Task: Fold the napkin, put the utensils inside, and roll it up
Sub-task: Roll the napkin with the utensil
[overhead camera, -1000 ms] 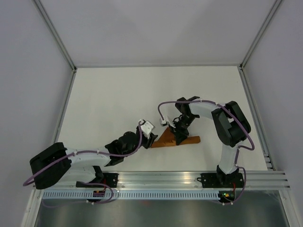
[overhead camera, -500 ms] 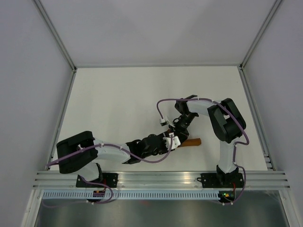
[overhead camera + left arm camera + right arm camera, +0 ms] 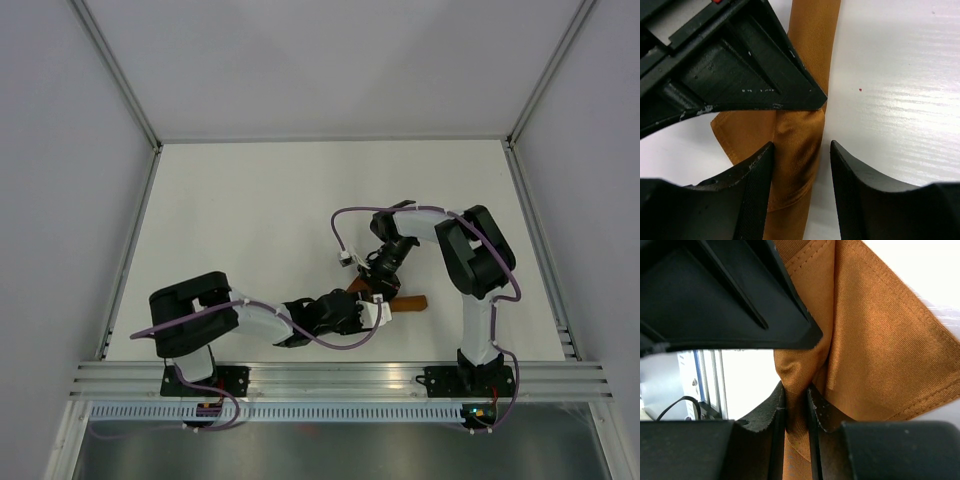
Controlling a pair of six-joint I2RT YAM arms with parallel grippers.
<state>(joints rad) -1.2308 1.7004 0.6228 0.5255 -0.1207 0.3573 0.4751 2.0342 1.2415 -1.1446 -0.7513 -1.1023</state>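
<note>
The rust-orange napkin (image 3: 406, 303) lies as a narrow folded strip near the table's front, right of centre. My right gripper (image 3: 383, 282) comes down on it from behind. In the right wrist view it (image 3: 796, 390) is shut on a raised fold of the napkin (image 3: 880, 355). My left gripper (image 3: 377, 311) reaches in from the left. In the left wrist view it (image 3: 801, 145) is open and straddles the napkin strip (image 3: 812, 40), left finger (image 3: 757, 175) against the cloth, right finger apart. No utensils show; they are hidden or out of view.
The white table (image 3: 250, 220) is walled by grey panels with a metal frame. An aluminium rail (image 3: 340, 378) carrying both arm bases runs along the near edge. The two grippers sit almost touching over the napkin.
My left arm has swung right along the near side until its gripper straddles the napkin by the right gripper. The right gripper has stayed on the napkin, shifting slightly.
</note>
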